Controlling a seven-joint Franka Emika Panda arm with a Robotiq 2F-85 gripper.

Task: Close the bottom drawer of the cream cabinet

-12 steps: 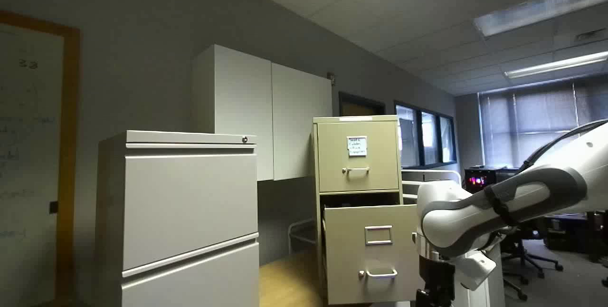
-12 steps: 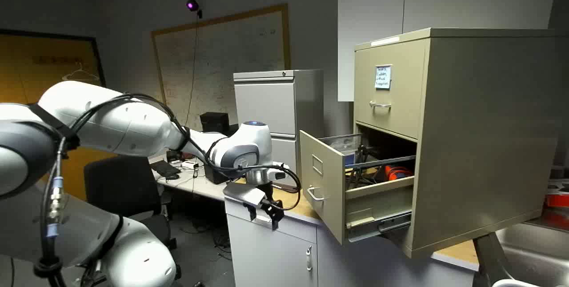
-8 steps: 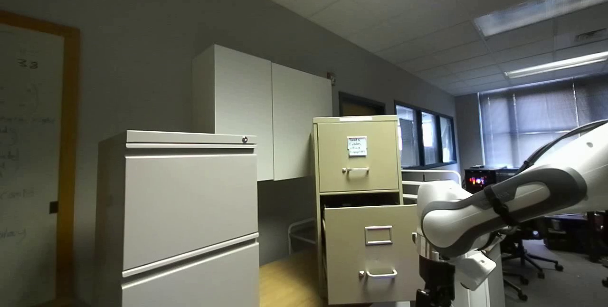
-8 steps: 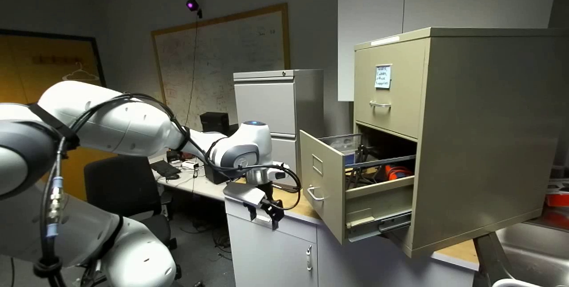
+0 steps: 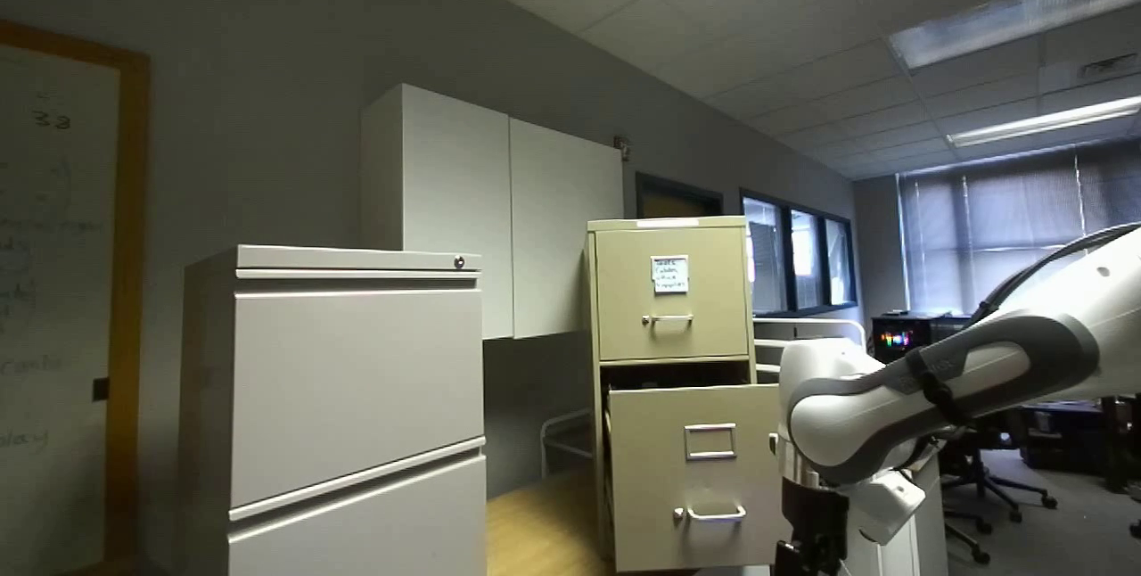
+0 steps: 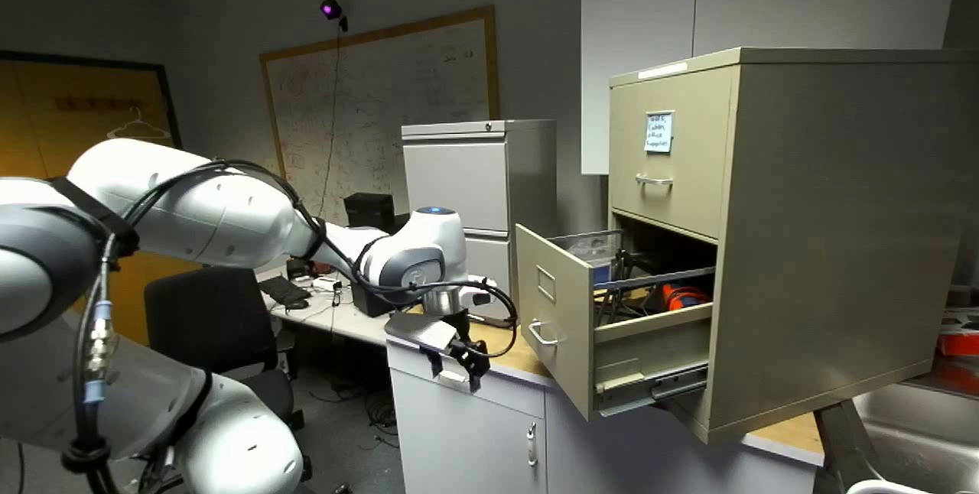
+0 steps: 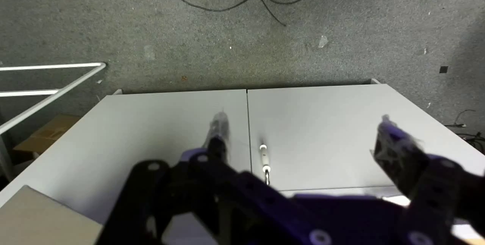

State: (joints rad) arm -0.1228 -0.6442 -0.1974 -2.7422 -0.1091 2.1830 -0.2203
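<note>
The cream cabinet (image 5: 628, 291) (image 6: 834, 234) stands on the counter. Its bottom drawer (image 5: 646, 478) (image 6: 564, 307) is pulled well out in both exterior views, with dark items and an orange object (image 6: 683, 297) inside. The drawer's silver handle (image 5: 716, 514) (image 6: 541, 335) is on its front. My gripper (image 6: 456, 376) points down in front of the drawer front, apart from it. In the wrist view my gripper (image 7: 303, 121) has its fingers wide apart with nothing between them. A cream panel corner (image 7: 49, 218), probably the drawer front, shows at the bottom left there.
A pale grey-white filing cabinet (image 5: 357, 389) (image 6: 455, 180) stands beside the cream one. White lower cupboards (image 6: 466, 433) (image 7: 322, 131) are below my gripper. A white metal rail (image 7: 75, 82) is at the wrist view's left. A cable (image 6: 514, 318) loops from my wrist near the drawer front.
My arm and gripper have shifted very slightly, a little to the left in an exterior view. The drawer has not moved.
</note>
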